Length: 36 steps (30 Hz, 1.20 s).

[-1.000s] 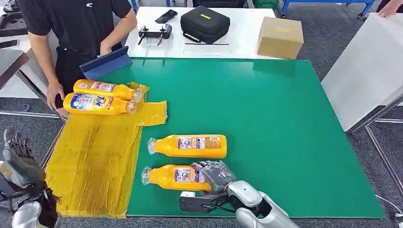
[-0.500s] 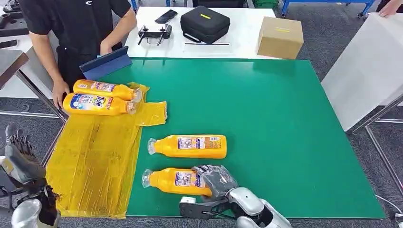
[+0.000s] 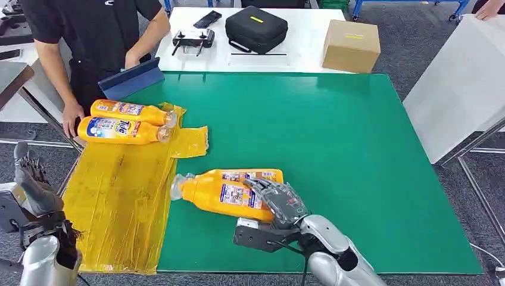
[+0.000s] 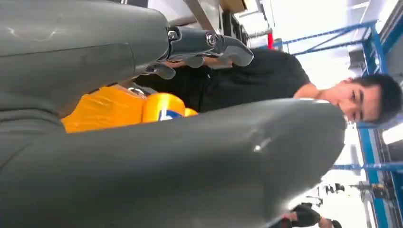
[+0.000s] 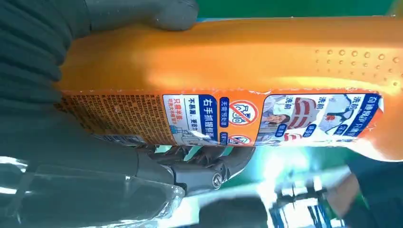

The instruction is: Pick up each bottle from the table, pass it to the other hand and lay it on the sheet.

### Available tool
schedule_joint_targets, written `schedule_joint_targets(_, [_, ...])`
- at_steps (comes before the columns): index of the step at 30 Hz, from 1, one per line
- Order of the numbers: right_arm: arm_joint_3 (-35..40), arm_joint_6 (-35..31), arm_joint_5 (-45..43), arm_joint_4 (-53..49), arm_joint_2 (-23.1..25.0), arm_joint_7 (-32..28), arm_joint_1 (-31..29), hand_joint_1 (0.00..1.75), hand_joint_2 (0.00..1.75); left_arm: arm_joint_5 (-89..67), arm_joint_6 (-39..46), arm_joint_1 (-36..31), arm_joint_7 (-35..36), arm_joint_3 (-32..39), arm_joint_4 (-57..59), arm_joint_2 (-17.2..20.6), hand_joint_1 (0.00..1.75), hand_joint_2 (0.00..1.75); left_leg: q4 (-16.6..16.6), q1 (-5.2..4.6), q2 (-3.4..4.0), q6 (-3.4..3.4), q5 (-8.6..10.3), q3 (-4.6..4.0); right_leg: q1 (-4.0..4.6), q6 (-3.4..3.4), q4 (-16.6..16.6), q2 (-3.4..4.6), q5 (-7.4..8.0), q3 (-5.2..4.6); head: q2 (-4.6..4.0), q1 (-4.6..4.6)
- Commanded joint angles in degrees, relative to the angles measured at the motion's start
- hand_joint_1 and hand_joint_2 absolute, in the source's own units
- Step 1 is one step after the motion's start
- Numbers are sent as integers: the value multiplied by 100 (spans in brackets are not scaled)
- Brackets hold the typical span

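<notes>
My right hand [image 3: 279, 204] grips an orange bottle [image 3: 217, 193] by its labelled body and holds it well above the green mat [image 3: 333, 149], neck pointing left. In the right wrist view the hand [image 5: 43, 99] wraps around this bottle [image 5: 237, 61]. A second orange bottle [image 3: 265, 174] lies on the mat right behind it, partly hidden. Two more orange bottles [image 3: 128, 110] [image 3: 122, 130] lie side by side on the far end of the yellow sheet [image 3: 119, 202]. My left hand [image 3: 33, 185] hangs left of the table with fingers apart, holding nothing; its wrist view shows the hand [image 4: 142, 166] and the sheet's bottles [image 4: 161, 105].
A person [image 3: 95, 36] stands at the far left corner, one hand [image 3: 71, 122] at the table edge next to the sheet. A blue board [image 3: 132, 79] leans there. Behind the mat sit a black case [image 3: 256, 28], a cardboard box [image 3: 351, 45] and a controller [image 3: 193, 39]. A white table [image 3: 458, 83] stands right.
My right hand has lifted the near bottle off the mat and carried it up and away, so it now overlaps the second bottle. My left hand has risen slightly.
</notes>
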Motion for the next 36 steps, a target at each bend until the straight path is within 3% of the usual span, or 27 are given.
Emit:
schedule_joint_targets(1, [-513, -112, -157, -194, 230, -139, -336, 175, 175, -106, 0, -509, 80, -72, 595, -115, 0, 0, 0, -1, -5, -10, -1, 4, -1, -6, 2, -7, -4, 6, 0, 2])
schedule_joint_targets(14, [-737, -177, -236, -245, 473, -200, -567, 175, 175, -132, -139, -522, 185, -205, 580, -212, 0, 0, 1, -1, -6, -16, -5, 11, -2, -9, 4, -8, -8, 14, 0, 2])
schedule_joint_targets(26, [-807, -366, -377, 290, 997, -342, -1399, 175, 175, 225, -454, -937, 408, -671, 996, -352, 0, 0, 5, -3, 6, -18, -5, 7, -3, -10, 11, 3, -6, 5, 0, 2])
schedule_joint_targets(36, [-806, -394, -382, 305, 988, -361, -1378, 175, 175, 241, -447, -919, 405, -678, 994, -335, 0, 0, 4, -1, 6, -21, -10, 13, 0, -10, 8, 1, -11, 22, 0, 0])
